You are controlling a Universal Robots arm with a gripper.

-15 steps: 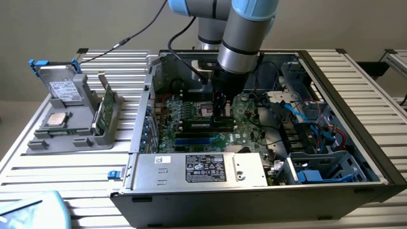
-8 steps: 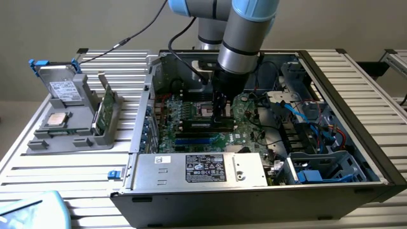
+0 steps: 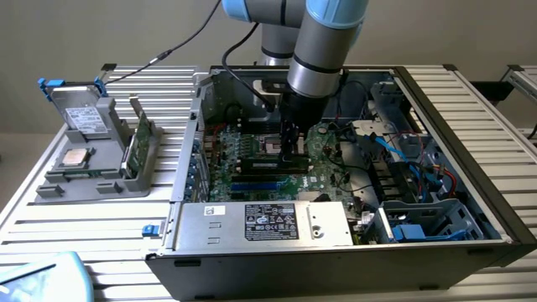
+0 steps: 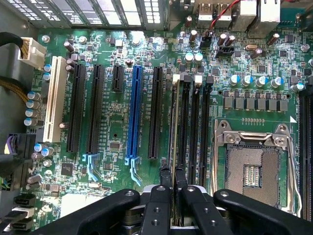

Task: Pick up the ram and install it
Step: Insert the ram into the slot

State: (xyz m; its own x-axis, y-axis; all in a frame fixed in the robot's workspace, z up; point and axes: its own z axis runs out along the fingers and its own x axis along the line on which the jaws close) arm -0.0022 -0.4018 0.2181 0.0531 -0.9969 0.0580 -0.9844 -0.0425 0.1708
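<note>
Wrist view: jaws clamped on ram (image 4: pixel 172 147), seen edge-on at memory slots (image 4: pixel 205 127); lower edge hidden, seating unclear

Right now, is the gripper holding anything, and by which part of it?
It appears to hold the thin, long green ram stick, seen edge-on: the two black fingers pinch its top edge, over the slots of the green motherboard.

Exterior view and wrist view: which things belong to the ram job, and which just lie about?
Job: thin ram stick edge-on in the black gripper; black memory slots; green motherboard.
Lying about: silver drive box with blue tabs; square silver processor chip; grey tray.
</note>
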